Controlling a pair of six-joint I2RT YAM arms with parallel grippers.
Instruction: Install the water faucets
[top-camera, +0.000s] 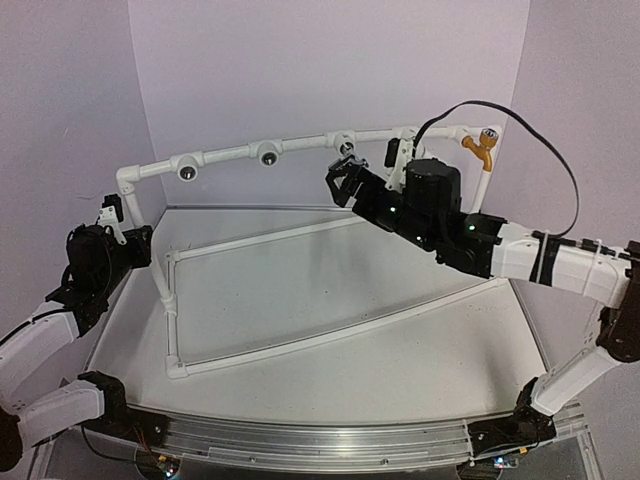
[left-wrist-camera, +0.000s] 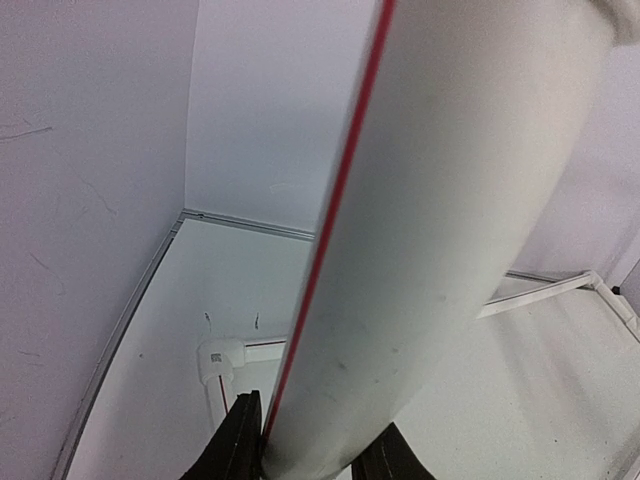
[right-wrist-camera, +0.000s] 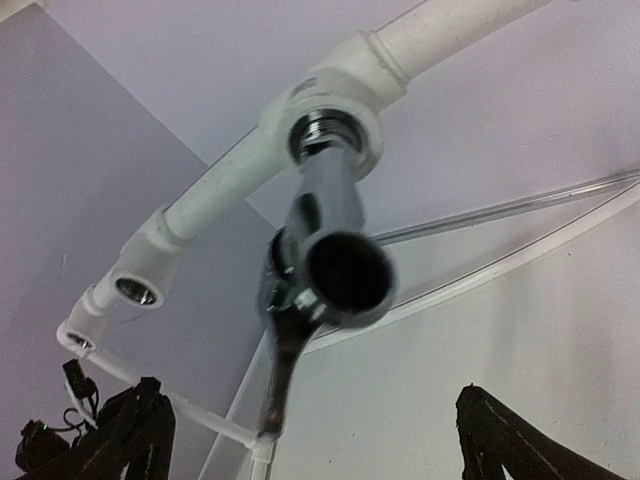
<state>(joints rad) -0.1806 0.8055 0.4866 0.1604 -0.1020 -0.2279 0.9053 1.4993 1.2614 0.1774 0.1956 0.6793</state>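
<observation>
At nine o'clock in the top view, an upright of the pipe frame (left-wrist-camera: 450, 200) is clamped by the left gripper (left-wrist-camera: 312, 442). Toward twelve, the silver faucet (right-wrist-camera: 330, 250) is seated in its tee fitting (right-wrist-camera: 330, 90). The right gripper (right-wrist-camera: 310, 395) is spread open just short of it, with nothing held. The orange faucet (top-camera: 480, 148) is mounted at one o'clock. Two sockets (top-camera: 187, 171) at eleven are judged unfilled, so another faucet must be fetched.

Faucet (right-wrist-camera: 332, 215) in tee fitting (right-wrist-camera: 345, 70) on pipe frame (right-wrist-camera: 450, 27)
</observation>
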